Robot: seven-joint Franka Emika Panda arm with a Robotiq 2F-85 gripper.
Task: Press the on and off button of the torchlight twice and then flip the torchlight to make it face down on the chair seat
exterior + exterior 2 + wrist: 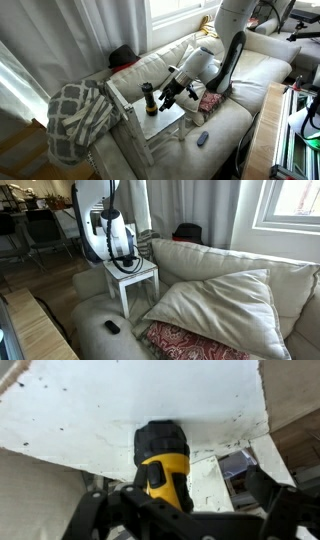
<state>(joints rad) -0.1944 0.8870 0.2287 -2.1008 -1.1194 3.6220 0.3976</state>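
The torchlight (147, 98) stands upright on the pale chair seat (166, 123), a dark cylinder with a yellowish band. In the wrist view the torchlight (160, 458) shows a black end and a yellow body with a dark button, on the white chair seat (90, 410). My gripper (166, 97) is right beside the torchlight. In the wrist view my gripper (180, 515) has its fingers spread wide, with the torchlight's yellow end between them, not clasped. In an exterior view the arm hides the torchlight above the chair seat (143, 273).
The chair stands on a cream sofa (220, 300). A checked blanket (75, 115) hangs on the chair's far side. A small dark remote-like object (202, 138) lies on the sofa, also seen in an exterior view (112, 327). A red patterned cushion (190, 340) lies nearby.
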